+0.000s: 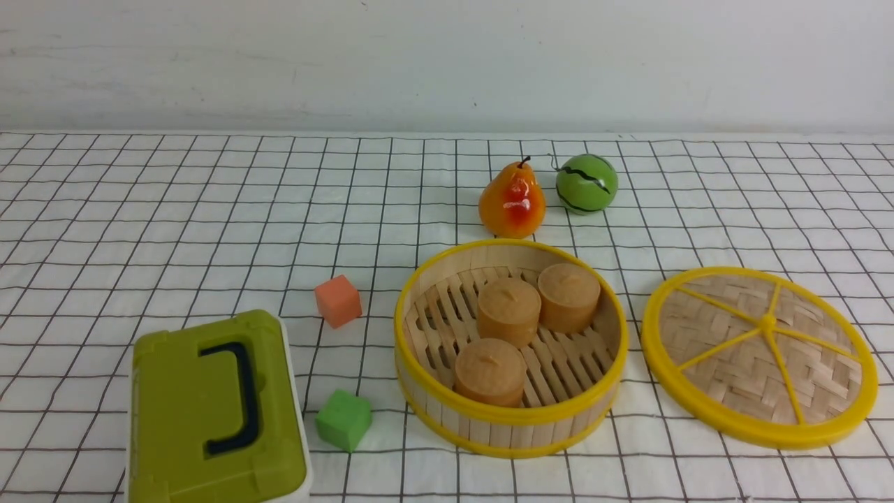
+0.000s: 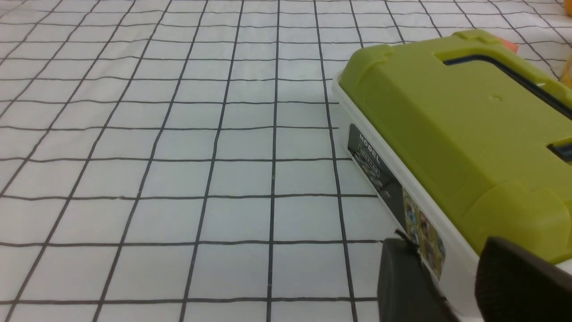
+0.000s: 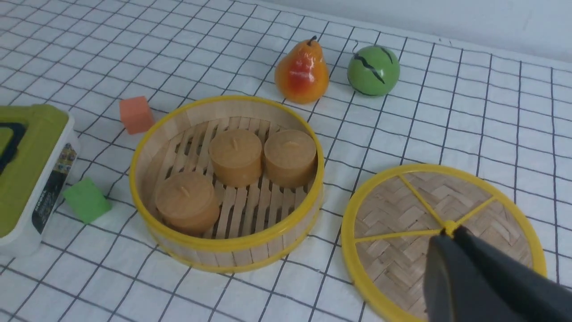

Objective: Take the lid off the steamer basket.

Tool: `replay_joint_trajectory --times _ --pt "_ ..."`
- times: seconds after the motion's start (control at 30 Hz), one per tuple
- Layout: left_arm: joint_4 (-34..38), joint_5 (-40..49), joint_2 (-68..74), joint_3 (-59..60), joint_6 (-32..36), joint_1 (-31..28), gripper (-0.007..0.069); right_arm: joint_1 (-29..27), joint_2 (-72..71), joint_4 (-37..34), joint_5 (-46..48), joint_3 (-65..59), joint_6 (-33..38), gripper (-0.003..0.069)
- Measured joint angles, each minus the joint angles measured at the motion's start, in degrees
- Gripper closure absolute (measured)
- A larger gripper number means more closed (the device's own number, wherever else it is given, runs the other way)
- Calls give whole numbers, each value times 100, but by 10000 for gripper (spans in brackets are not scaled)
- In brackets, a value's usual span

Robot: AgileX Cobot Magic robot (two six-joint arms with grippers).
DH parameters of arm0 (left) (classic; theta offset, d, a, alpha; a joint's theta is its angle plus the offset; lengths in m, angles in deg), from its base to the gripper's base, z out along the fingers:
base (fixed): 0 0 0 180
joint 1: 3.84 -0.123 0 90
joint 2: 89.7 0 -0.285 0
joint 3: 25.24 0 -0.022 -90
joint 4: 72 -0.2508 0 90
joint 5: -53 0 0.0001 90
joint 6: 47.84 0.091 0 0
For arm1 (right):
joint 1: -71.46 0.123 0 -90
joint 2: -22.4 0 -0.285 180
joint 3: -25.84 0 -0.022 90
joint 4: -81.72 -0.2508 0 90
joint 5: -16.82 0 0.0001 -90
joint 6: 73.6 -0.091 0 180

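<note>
The right fingers [image 3: 451,250] are pressed together with nothing between them. In the right wrist view their tip lines up with the lid's [image 1: 759,356] centre knob [image 3: 448,227], but the front view shows the whole lid lying free, so they are not on it. The lid lies flat on the bench [image 1: 174,209] below and just ahead of these fingers, woven side up with its yellow spokes showing. It is off the basket [image 1: 510,416] and just beside it, apart from its rim.

The basket stands open to the left of the right fingers, a little farther out than the lid. Three tan round cakes [image 1: 508,311] sit upright on its slatted floor: two are side by side and touching, and the third is closer to the robot. Beyond the basket, well ahead of the fingers, a pear [image 1: 512,202] and a green ball [image 1: 587,183] stand close together. An orange cube [image 1: 338,300] and a green cube [image 1: 343,419] lie past the basket's left side.

The left fingers [image 2: 404,279] are spread and hold nothing. Just ahead of them sits the box [image 2: 447,134], with its olive lid shut and its dark handle flat. Its white side wall shows through the gap between them. I cannot tell whether they touch it.
</note>
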Motion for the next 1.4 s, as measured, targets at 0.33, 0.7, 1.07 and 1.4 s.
replay_joint_trajectory --times 0.33,0.7,1.07,1.4 --pt "0 0 0 0 0 0 386 0 -386 487 579 -122 7 664" --pt "0 0 0 0 0 0 386 0 -765 887 568 -229 7 659" --pt "0 0 0 0 0 0 385 0 -2192 2496 -3314 -3041 -1687 682" --pt "0 0 0 0 0 0 385 0 -3401 2713 -5038 -5239 -2648 682"
